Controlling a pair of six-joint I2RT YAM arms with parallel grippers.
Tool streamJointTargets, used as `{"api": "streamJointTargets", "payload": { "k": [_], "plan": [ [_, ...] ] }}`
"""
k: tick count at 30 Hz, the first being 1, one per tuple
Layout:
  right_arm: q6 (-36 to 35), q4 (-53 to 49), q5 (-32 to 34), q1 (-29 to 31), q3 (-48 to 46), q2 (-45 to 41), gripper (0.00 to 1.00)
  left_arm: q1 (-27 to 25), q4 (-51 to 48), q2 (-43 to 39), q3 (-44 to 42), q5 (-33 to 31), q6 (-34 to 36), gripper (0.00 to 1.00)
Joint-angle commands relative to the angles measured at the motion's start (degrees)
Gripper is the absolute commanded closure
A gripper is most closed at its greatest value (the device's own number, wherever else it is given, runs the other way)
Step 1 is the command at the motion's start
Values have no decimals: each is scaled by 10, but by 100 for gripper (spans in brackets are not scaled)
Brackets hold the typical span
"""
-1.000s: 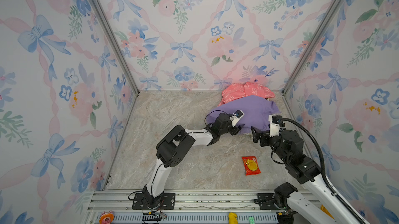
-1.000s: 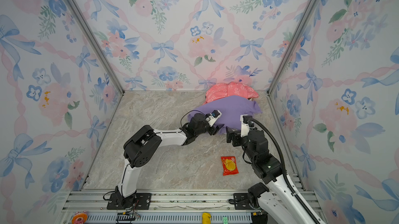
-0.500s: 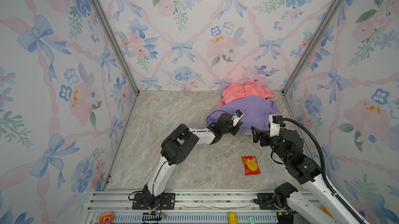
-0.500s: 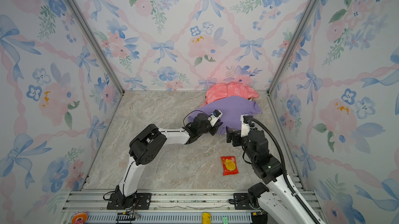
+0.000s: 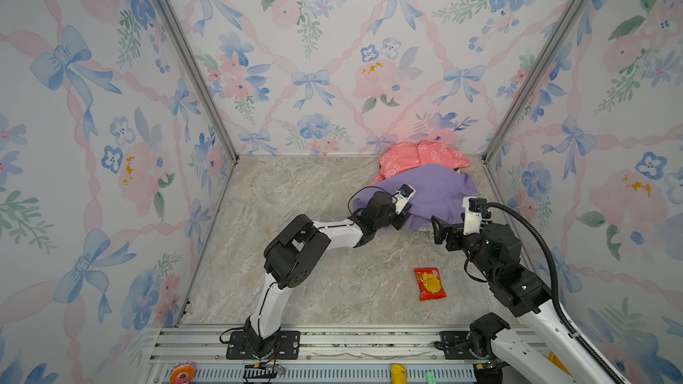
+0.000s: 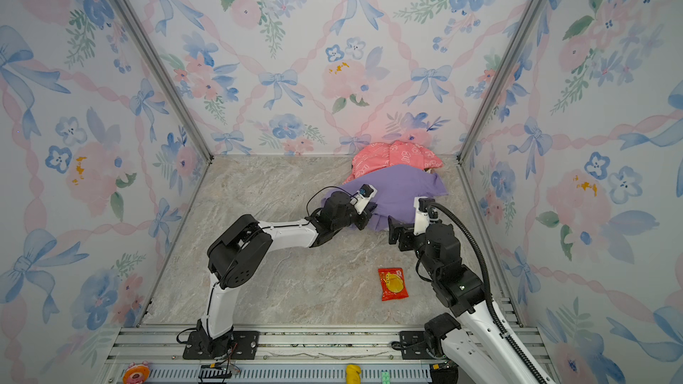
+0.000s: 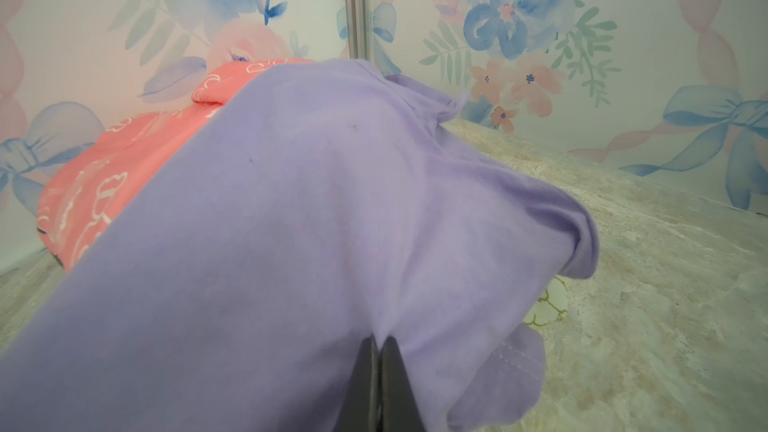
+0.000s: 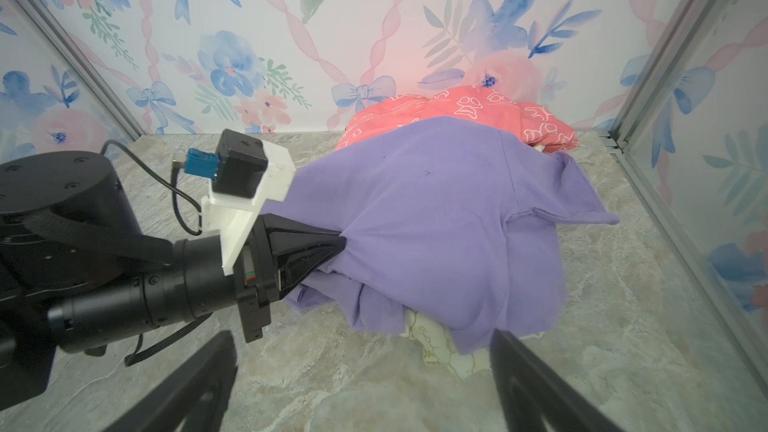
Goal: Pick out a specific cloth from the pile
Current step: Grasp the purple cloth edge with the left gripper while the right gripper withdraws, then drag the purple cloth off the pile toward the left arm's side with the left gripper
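The pile (image 5: 425, 178) lies in the back right corner against the wall. The cloth (image 5: 439, 188) (image 6: 404, 186), plain purple, is draped over the top and front of it. My left gripper (image 7: 379, 344) (image 8: 341, 241) is shut on a pinched fold at the cloth's near left edge. A coral-pink printed cloth (image 5: 417, 158) (image 8: 457, 111) sits behind the purple one, and a cream cloth (image 8: 436, 353) (image 7: 548, 305) peeks out from under it. My right gripper (image 8: 361, 338) (image 5: 441, 230) stands open and holds nothing, well above the floor just in front of the pile.
A small red snack packet (image 5: 430, 284) (image 6: 393, 284) lies on the marble floor (image 5: 295, 197) in front of the right arm. Flowered walls close the space on three sides, with the pile close to the right wall's metal post (image 8: 623, 147).
The left gripper has shut on the purple cloth's edge, where it was open a second ago. Its elbow has shifted slightly. The right arm has not moved.
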Motion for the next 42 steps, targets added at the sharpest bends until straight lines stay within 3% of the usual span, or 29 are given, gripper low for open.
{"api": "streamJointTargets", "payload": {
  "k": [1,14,22,35,42],
  "plan": [
    [8,-15,10,-4,-1,-6,3,5,13,-68,-28,1,-4,100],
    [15,-13,16,-4,-5,-21,3,42,68,-287,-179,-38,-16,100],
    [11,0,-41,1,-6,-9,3,96,67,-398,-253,-92,-28,100],
    [10,35,-52,44,7,45,3,214,61,-509,-334,-205,-95,100],
    [13,53,-49,62,8,72,3,288,-1,-525,-329,-295,-115,100]
  ]
}}
